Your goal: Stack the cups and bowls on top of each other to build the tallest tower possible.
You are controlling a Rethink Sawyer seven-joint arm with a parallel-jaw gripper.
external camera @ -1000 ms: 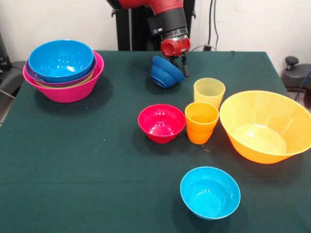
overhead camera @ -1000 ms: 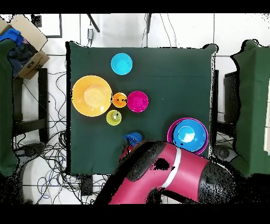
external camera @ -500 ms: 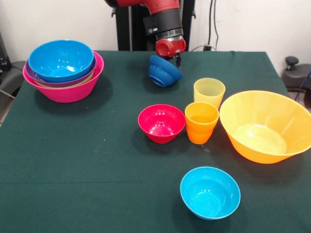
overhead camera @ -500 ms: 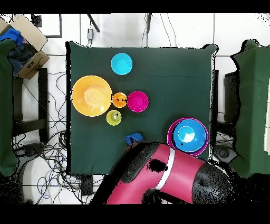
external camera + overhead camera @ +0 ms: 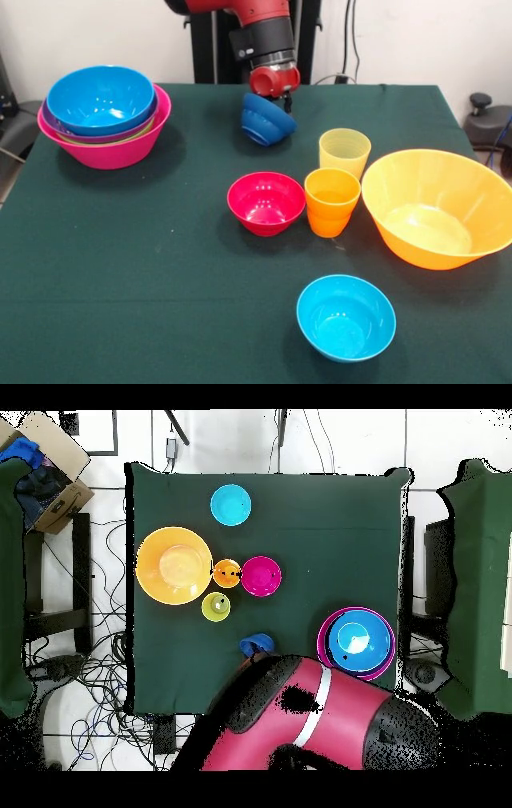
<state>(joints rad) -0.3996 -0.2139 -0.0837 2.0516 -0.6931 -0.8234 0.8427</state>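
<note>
Dark blue bowl point(image 5: 267, 120) hangs tilted, its mouth turned down and toward the table, clear of the green cloth point(image 5: 144, 264); the gripper point(image 5: 276, 94) is clamped on its rim. In the overhead view most of this bowl point(image 5: 256, 644) shows beside the red arm point(image 5: 310, 714).

Landmark: the red bowl point(image 5: 266, 202), mid-table.
- Held bowl: beyond the red bowl, toward the far edge, well apart.
- Orange cup point(image 5: 332, 202): just beside the red bowl, to its right.
- Yellow cup point(image 5: 345, 152): right behind the orange cup, nearly touching.
- Large orange bowl point(image 5: 436, 208): farther right, close against both cups.
- Cyan bowl point(image 5: 346, 317): nearer the camera and right, standing alone.
- Tower point(image 5: 104, 114): far left and back, well apart; pink bowl at the bottom, sky blue bowl on top, green and purple rims showing between.
</note>
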